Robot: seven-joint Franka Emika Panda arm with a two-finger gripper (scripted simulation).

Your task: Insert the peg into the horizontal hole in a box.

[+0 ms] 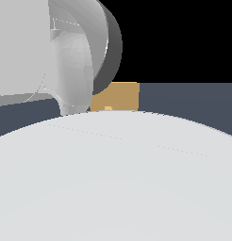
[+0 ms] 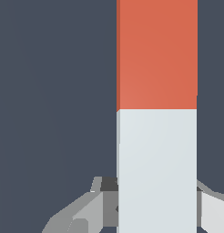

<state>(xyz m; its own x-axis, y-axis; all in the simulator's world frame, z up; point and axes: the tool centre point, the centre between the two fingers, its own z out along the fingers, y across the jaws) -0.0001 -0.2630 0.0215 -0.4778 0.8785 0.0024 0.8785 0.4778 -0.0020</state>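
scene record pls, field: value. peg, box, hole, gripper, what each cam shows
peg: orange-red part plus pale grey-white part, fills the wrist view
gripper: a finger on each side of the peg's pale end, apparently shut on it
box: tan, exterior view only, lower part hidden behind the robot body
hole: only a lighter sliver shows at the box's bottom edge
peg in exterior view: not visible
box in wrist view: not visible

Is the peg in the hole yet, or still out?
Out. In the wrist view the peg shows both its orange and white parts against bare floor, between the gripper fingers; no box there.
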